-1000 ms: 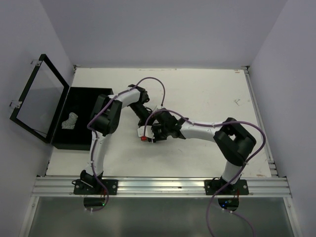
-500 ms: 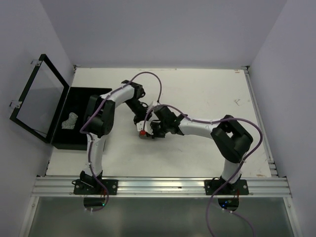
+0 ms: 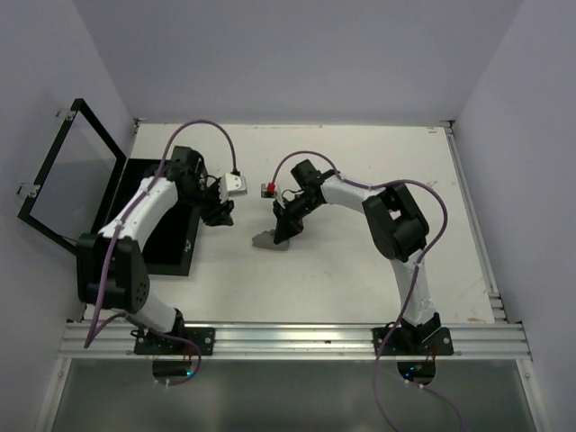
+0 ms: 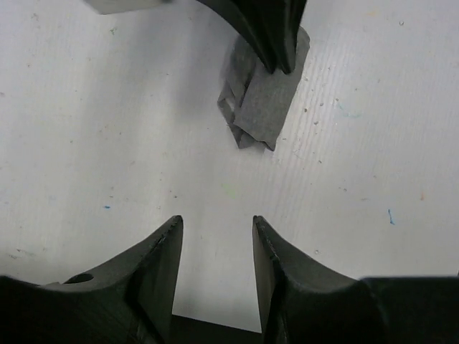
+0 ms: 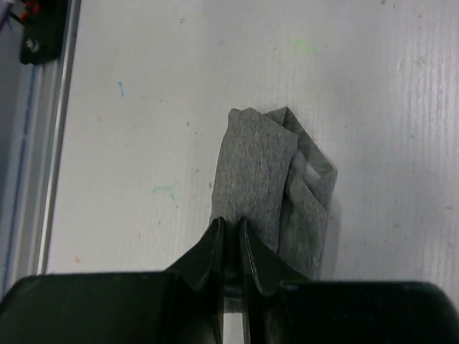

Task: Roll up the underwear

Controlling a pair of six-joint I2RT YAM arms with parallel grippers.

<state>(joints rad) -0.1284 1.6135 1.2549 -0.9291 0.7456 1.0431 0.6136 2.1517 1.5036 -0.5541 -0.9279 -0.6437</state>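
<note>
The white table [image 3: 387, 270] is the biggest thing in front of me, its ribbed surface flecked with a few small green and blue marks. At its left edge stands one flat black box [image 3: 144, 175], its single hinged lid [image 3: 72, 184] swung up and open. My two arms reach in from the near edge, each trailing one purple cable: the left arm [image 3: 144, 205] bends over the box, and the right arm [image 3: 360, 193] stretches toward the middle of the table. I can count one piece of underwear [image 5: 254, 168], heather grey and folded into a short, loose bundle with layered edges. It lies flat on the table between my two grippers. My right gripper [image 5: 229, 231] has its fingers pressed together on the near end of that bundle, pinching the cloth. My left gripper [image 4: 215, 240] hangs over bare table a little apart from the garment, its two dark fingers [image 4: 154, 269] spread and gripping nothing.
</note>
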